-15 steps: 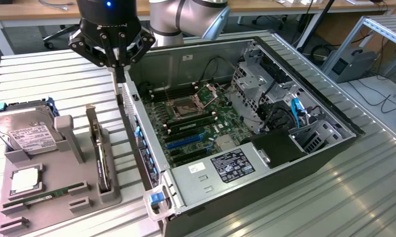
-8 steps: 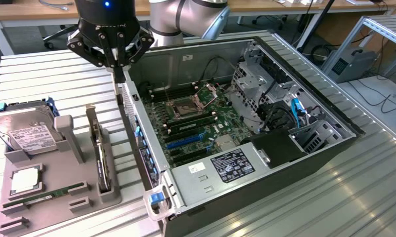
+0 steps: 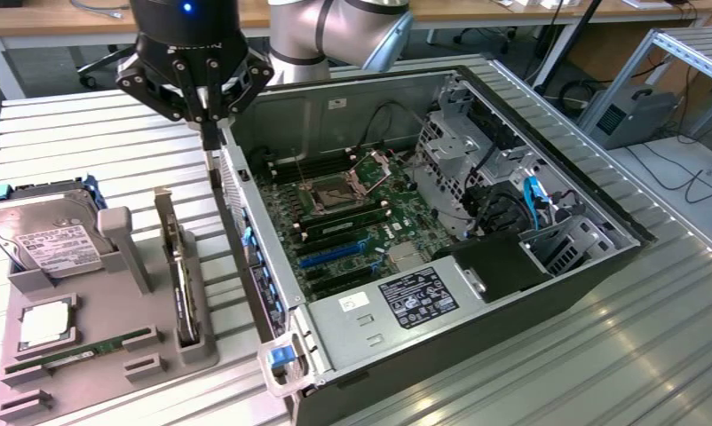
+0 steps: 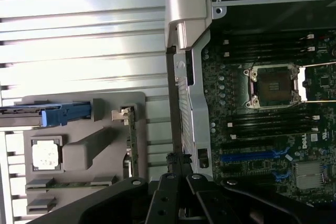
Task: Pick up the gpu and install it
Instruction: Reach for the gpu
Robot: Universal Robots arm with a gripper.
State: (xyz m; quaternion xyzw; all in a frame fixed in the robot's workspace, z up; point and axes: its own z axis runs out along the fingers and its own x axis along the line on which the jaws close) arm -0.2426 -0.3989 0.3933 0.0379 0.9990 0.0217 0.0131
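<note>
While the gpu (image 3: 181, 275) stands edge-on in its grey holder (image 3: 101, 306) on the bench (image 3: 96, 142), the fingers (image 3: 210, 142) are pressed together, holding nothing. They hang above the computer case (image 3: 256, 222) wall.

The exterior view looks down from high up, slanting across the surface (image 3: 640, 346) from its near side. It takes in the whole open computer case (image 3: 475, 364), with the gray tray (image 3: 96, 311) on the exterior view's left. The wrist view sits on the arm (image 3: 332, 31) just above the jaws and looks straight down from much closer. Both views see the tray, the case wall beside it and the green board (image 3: 368, 222) inside.
</note>
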